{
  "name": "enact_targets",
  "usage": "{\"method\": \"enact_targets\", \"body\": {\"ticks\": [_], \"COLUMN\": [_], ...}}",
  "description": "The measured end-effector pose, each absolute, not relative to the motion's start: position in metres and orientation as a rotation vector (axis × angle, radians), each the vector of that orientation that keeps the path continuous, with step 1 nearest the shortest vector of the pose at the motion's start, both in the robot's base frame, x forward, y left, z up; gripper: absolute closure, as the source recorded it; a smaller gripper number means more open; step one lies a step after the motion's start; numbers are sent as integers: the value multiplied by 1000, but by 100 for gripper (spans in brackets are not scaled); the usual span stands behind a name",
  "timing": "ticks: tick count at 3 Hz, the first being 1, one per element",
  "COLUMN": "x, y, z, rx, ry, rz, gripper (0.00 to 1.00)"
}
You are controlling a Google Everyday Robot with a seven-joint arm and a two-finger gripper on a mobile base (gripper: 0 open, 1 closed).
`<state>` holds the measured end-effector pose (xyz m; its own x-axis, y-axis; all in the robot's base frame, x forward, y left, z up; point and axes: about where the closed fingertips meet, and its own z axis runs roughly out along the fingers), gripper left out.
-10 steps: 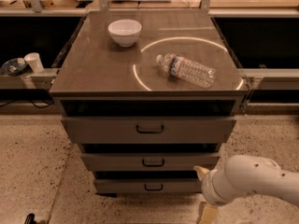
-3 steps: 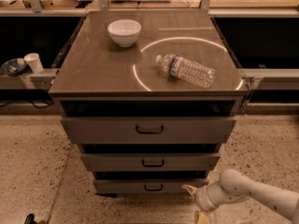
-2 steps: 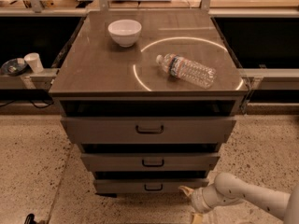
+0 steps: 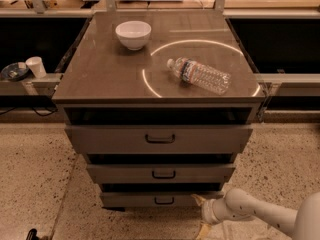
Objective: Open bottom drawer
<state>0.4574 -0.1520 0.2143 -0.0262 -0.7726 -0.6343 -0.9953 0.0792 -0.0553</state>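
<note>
Grey-brown table [image 4: 100,79] top: one white round bowl [image 4: 133,34], one clear plastic bottle [image 4: 200,76] lying flat. Drawer fronts: three. Shallow grey-brown bottom drawer [image 4: 130,200]: lowest, nearest floor. Tool [image 4: 201,215]: spread wide, beside its right end.

The cabinet top [image 4: 110,74] looked smooth and glossy, with a ring of light reflected in it. The bowl [image 4: 133,34] was glossy white, the bottle [image 4: 200,76] clear plastic. The bottom drawer [image 4: 130,200] had a matt grey-brown front. The gripper [image 4: 200,213], low by this drawer's right end, sat on a smooth white arm [image 4: 250,211]; the floor [image 4: 35,174] was speckled
</note>
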Motion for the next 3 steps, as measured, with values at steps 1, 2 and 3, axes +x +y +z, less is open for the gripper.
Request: {"method": "enact_targets", "body": {"ticks": [1, 2, 3], "x": [473, 492, 501], "y": [-155, -163, -169], "z": [203, 194, 192], "rx": [-1723, -1678, -1654], "ry": [1872, 1892, 1907], "rz": [538, 531, 524], "gripper": [0, 0, 0]}}
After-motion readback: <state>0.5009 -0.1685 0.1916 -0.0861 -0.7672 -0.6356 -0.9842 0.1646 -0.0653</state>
